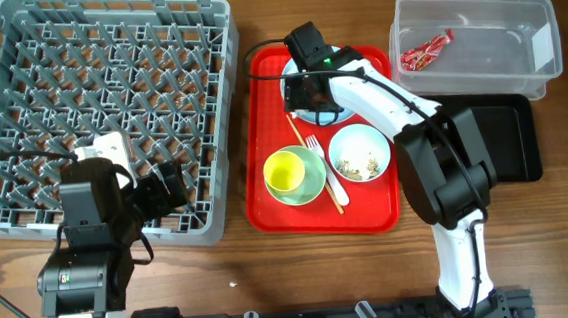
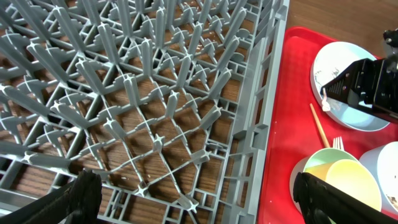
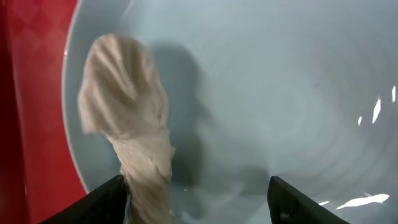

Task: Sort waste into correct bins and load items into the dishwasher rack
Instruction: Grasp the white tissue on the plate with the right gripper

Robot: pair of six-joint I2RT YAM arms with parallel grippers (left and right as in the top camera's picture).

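The pale blue bowl (image 1: 323, 117) stands at the back of the red serving tray (image 1: 278, 212). My right gripper (image 1: 309, 89) is open and low inside that bowl (image 3: 280, 93). A twisted white scrap (image 3: 134, 124) lies in the bowl against the left finger, with its lower end between the open fingers (image 3: 196, 186). The scrap also shows in the left wrist view (image 2: 324, 102). My left gripper (image 1: 166, 187) is open and empty over the near right part of the grey dishwasher rack (image 1: 106, 51). The red wrapper (image 1: 425, 52) lies in the clear tub (image 1: 546, 35).
On the red tray a yellow cup (image 1: 285, 172) sits in the pale green bowl (image 1: 311, 185). Beside them are a white fork (image 1: 322, 161), chopsticks (image 1: 297, 133) and a small pale blue bowl with crumbs (image 1: 361, 154). The black tray (image 1: 513, 138) lies right of my right arm.
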